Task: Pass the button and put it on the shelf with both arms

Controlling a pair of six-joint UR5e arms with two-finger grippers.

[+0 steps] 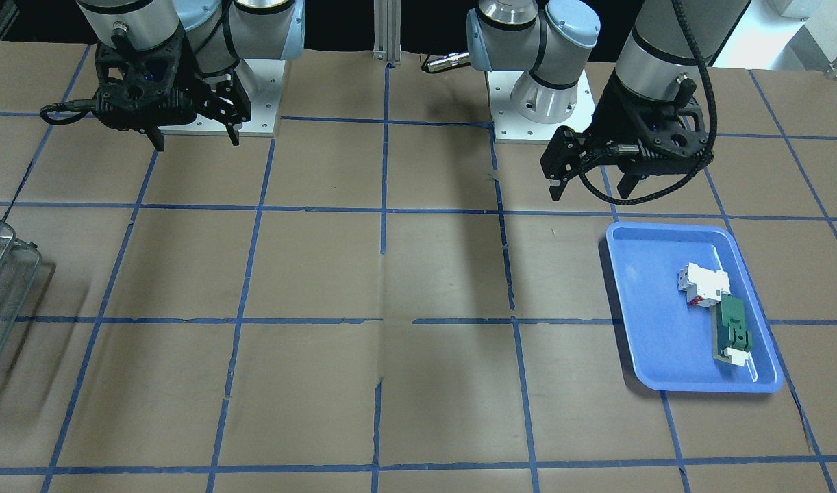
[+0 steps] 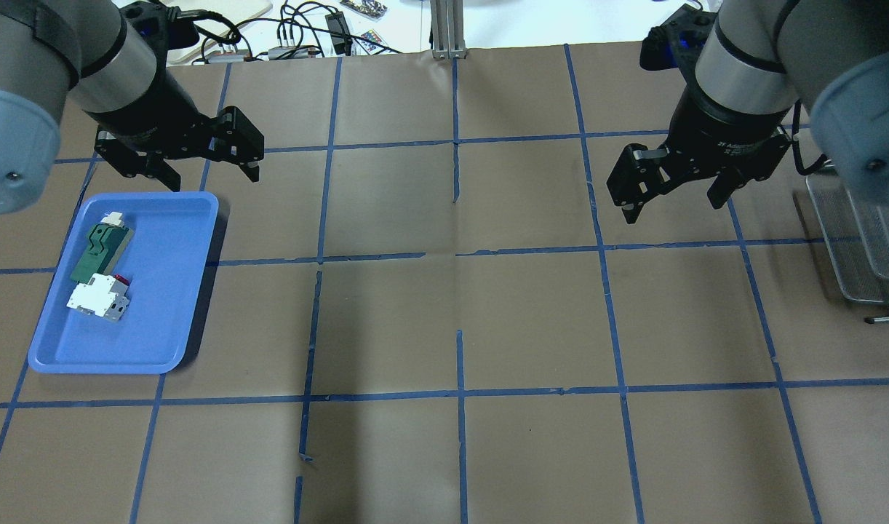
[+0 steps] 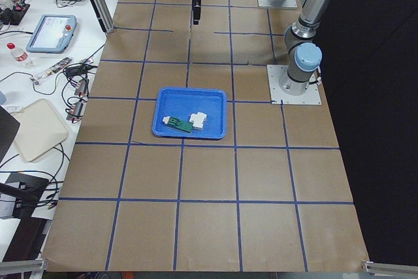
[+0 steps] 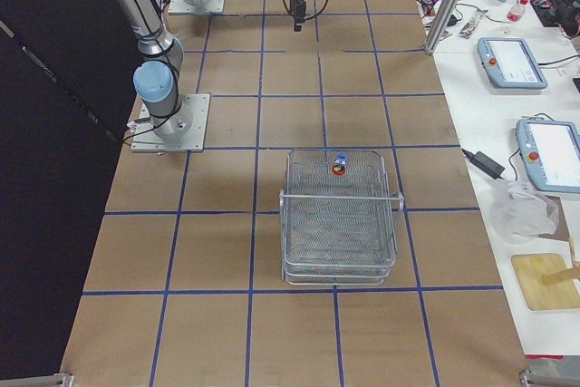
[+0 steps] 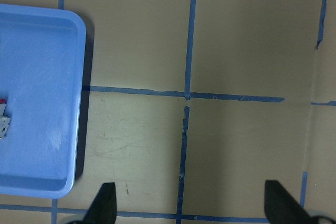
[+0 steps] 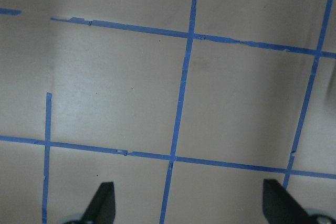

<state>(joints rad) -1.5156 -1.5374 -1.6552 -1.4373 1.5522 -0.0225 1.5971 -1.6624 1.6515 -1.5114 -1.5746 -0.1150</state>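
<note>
The button (image 4: 340, 167), red cap on a bluish base, lies on the top tier of the wire shelf (image 4: 340, 224), near its far end in the exterior right view. The shelf's edge also shows in the overhead view (image 2: 859, 240) and the front-facing view (image 1: 1, 287). My left gripper (image 2: 213, 175) is open and empty, hanging above the table just beyond the blue tray; it also shows in the front-facing view (image 1: 590, 192) and the left wrist view (image 5: 191, 205). My right gripper (image 2: 671, 207) is open and empty over the table, left of the shelf (image 1: 197, 142) (image 6: 189, 208).
A flat blue tray (image 2: 168, 306) at the table's left holds a white-and-red block (image 2: 99, 300) and a long green part (image 2: 99, 251). Brown paper with a blue tape grid covers the table. Cables and tablets lie past the far edge.
</note>
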